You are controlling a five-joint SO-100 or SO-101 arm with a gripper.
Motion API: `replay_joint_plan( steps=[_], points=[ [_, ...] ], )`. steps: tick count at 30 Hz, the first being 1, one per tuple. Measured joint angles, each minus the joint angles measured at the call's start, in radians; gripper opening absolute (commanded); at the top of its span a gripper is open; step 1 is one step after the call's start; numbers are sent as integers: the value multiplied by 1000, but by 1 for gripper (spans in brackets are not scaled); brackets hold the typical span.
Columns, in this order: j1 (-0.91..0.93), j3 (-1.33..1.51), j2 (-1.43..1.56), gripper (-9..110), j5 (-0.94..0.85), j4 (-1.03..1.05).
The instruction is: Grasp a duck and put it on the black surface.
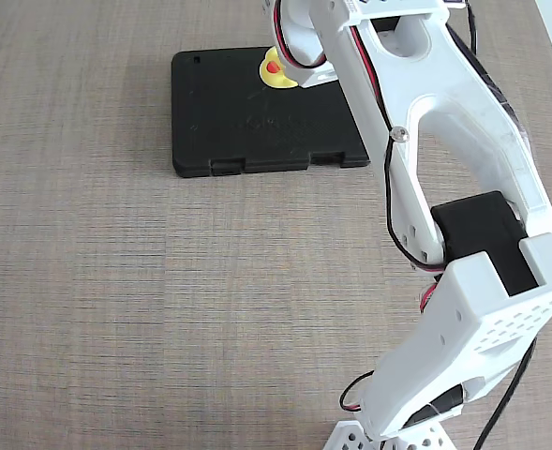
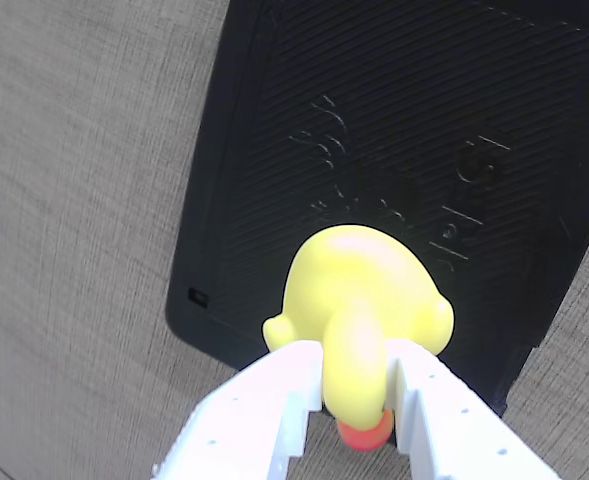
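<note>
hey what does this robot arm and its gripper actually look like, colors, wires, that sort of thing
The arm is white 3D-printed plastic with chunky angular links and black servo blocks set into its joints. Thin red and black cables run along the links. One lower link has a grid of small holes. The gripper has two white fingers dotted with small holes.

Yellow duck (image 2: 359,300) in the hand (image 2: 359,385), over ribbed black surface (image 2: 374,130).
</note>
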Motion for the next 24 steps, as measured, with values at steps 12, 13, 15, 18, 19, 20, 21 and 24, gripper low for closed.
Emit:
replay_joint_plan(
  steps=[12,13,15,18,19,20,21,24],
  points=[
    [3,0,-150,3,6,-109],
    [3,0,-158,3,6,-115],
    [3,0,-169,3,8,-127],
    [3,0,-181,3,8,-138],
    [3,0,-187,3,8,-141],
    [3,0,-193,3,8,-144],
    [3,0,-202,3,8,-147],
    [3,0,-219,3,8,-153]
  ],
)
